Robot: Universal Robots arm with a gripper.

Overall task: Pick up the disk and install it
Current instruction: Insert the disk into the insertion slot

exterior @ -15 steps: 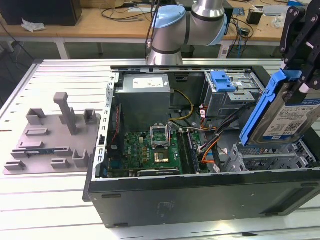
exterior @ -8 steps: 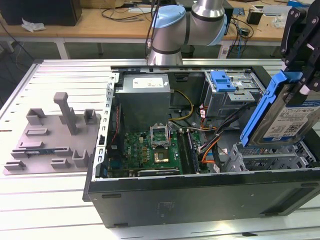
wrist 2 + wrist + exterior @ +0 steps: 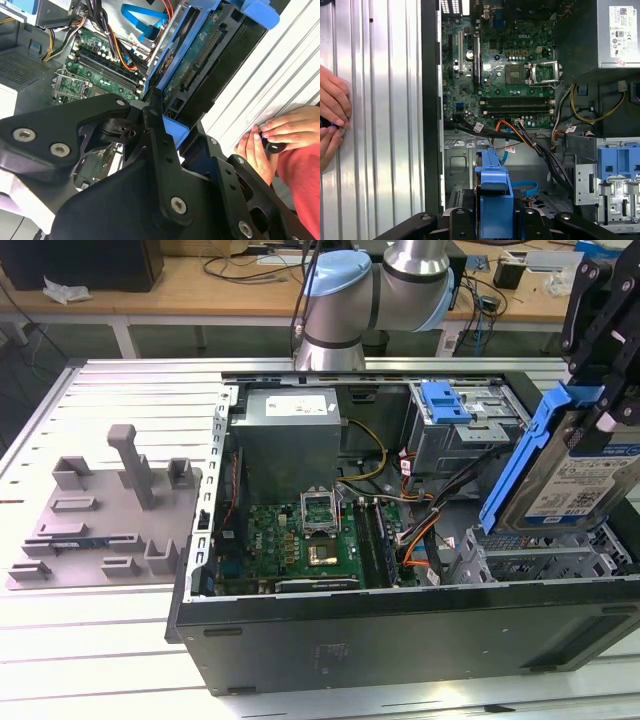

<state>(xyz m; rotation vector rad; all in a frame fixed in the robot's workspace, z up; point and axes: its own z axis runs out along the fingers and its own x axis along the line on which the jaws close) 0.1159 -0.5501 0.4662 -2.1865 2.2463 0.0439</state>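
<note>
The disk (image 3: 578,472), a silver drive with a white-and-blue label in a blue carrier, hangs tilted on edge at the exterior view's right. It is above the metal drive cage (image 3: 530,562) in the open computer case. My gripper (image 3: 606,405) comes down from above and has the disk between its fingers. In the second wrist view the disk (image 3: 199,59) shows its green circuit-board underside between the black fingers (image 3: 157,145). In the first wrist view the disk's blue carrier (image 3: 493,192) is edge-on, over the cage floor.
The open case (image 3: 300,640) holds a motherboard (image 3: 310,540), a grey power-supply box (image 3: 290,440), loose cables and a bare blue bracket (image 3: 446,402) in a rear bay. A grey fixture plate (image 3: 100,515) lies on the table. A person's hands (image 3: 280,135) rest beside the case.
</note>
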